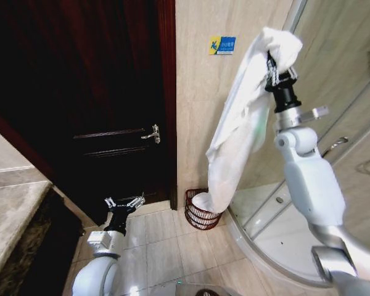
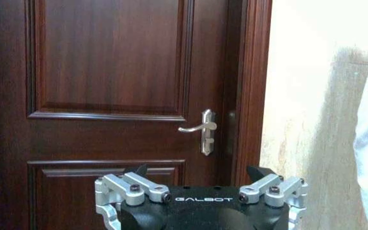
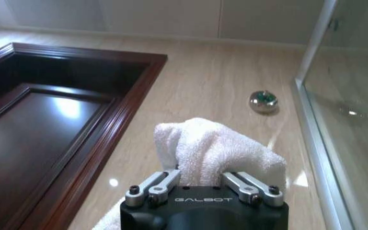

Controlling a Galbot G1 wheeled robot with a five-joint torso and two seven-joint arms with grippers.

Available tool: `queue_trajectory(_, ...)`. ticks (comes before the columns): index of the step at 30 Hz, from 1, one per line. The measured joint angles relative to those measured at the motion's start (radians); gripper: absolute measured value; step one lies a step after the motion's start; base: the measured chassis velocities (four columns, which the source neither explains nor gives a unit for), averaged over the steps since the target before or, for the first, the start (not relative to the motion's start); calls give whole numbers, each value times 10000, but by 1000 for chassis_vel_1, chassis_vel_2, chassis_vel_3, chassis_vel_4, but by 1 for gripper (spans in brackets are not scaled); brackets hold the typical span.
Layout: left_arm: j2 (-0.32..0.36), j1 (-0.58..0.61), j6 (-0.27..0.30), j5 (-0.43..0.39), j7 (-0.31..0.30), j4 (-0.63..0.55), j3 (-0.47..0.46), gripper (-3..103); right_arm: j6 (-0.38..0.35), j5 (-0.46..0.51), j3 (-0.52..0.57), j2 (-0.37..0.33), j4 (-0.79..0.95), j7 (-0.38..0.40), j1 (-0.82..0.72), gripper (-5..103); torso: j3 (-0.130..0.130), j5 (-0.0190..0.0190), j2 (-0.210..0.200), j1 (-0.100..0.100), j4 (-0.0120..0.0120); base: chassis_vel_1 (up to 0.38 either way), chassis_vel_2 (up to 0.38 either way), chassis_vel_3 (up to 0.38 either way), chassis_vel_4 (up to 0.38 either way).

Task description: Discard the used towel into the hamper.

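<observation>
A long white towel hangs from my right gripper, which is raised high near the wall and shut on the towel's top end. The towel's lower end reaches down into the hamper, a small dark reddish-brown wire basket on the floor against the tiled wall. My left gripper is held low in front of the door, open, with nothing between its fingers.
A dark wooden door with a silver lever handle stands left of the hamper. The glass shower enclosure and its curved base lie to the right. A stone counter sits at the left. Tiled floor is open in front.
</observation>
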Motion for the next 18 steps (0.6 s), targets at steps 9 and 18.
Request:
queue_trajectory(9,0,0,0,0,0,0,0,100,65,-8,242,94,-207,-123,-304,13,0,5,0,-1,-2,0,0,0,0)
queue_trajectory(18,0,0,0,0,0,0,0,100,601,-181,932,760,-576,-384,-1809,13,0,4,0,-1,-2,0,0,0,0)
